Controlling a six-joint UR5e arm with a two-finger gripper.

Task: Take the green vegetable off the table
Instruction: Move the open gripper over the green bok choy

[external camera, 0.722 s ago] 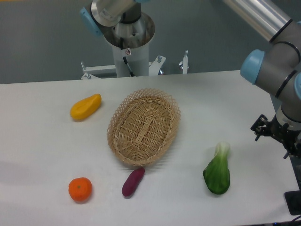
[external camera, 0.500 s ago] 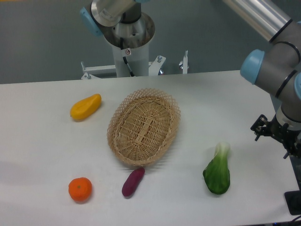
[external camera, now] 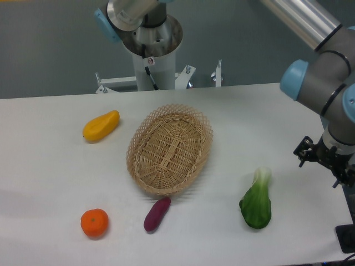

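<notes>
Spanning the view: table [external camera: 50, 166], unchanged. Arm [external camera: 327, 83], shifted slightly left since before. Green vegetable [external camera: 257, 200] lying right of wicker basket [external camera: 170, 149], unmoved. Gripper [external camera: 324, 160] at right edge, finger spacing indiscernible.

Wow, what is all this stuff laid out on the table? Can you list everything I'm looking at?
green vegetable: one, dark green leaves with pale stalk, lying at the right front of the table
wicker basket: one, tan, oval, middle of the table
yellow fruit: one, yellow-orange, left of the basket
orange: one, orange, left front
purple vegetable: one, purple, just in front of the basket
robot arm: one, silver and blue, at the right edge; its gripper is cut off by the frame
</notes>
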